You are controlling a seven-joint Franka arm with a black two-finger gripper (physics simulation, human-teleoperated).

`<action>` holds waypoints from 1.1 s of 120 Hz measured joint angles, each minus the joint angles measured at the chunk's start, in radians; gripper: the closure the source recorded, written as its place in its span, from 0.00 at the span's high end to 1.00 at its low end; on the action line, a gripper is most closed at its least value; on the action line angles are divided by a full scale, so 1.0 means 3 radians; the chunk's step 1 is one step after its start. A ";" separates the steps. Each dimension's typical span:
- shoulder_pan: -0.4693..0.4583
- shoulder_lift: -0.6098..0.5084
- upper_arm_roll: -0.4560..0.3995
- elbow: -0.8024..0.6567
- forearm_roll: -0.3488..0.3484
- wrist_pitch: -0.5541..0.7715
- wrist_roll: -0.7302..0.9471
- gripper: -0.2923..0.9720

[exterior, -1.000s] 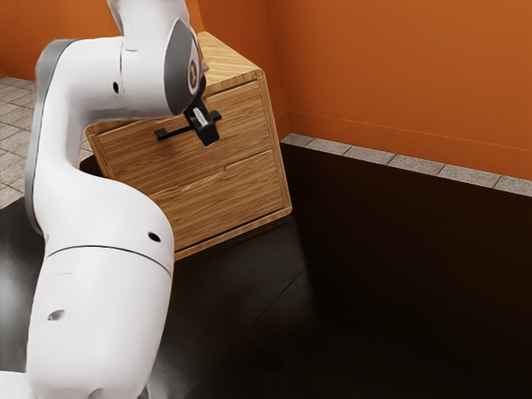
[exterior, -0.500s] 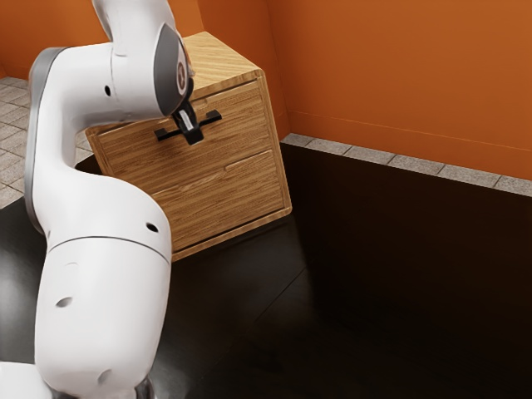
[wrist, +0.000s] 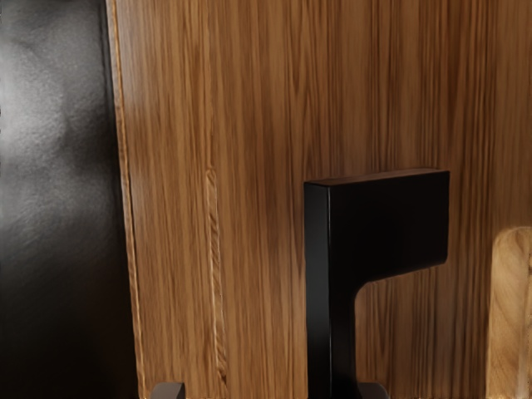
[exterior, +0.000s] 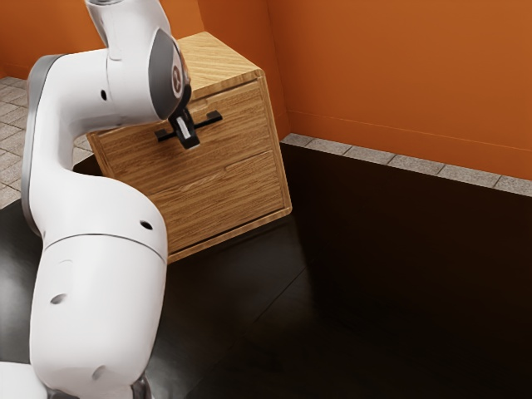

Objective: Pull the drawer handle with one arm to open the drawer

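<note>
The handle [wrist: 328, 283] is running off the wrist view's edge. My arm [exterior: 100, 249] is hiding the cabinet's [exterior: 233, 179] nine-o'clock side, and my hand [exterior: 184, 130] is covering the handle's middle.

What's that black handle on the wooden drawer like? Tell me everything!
The handle is a matte black bar with square edges. It stands off the upper drawer front of the wooden cabinet on short posts at its ends, lying lengthwise across it. The gripper is at its middle; whether it grips is unclear.
</note>
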 joint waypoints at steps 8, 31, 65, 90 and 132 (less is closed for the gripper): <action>-0.0010 0.0004 0.0002 0.0001 0.0002 -0.0004 0.0017 0.34; -0.0110 0.0021 0.0024 0.0010 0.0012 -0.0011 0.0058 0.32; -0.0269 0.0021 0.0091 -0.0106 0.0031 -0.0018 0.0095 0.30; -0.0402 0.0017 0.0203 -0.0199 0.0049 -0.0042 0.0109 0.30; -0.0502 0.0017 0.0232 -0.0279 0.0055 -0.0053 0.0123 0.30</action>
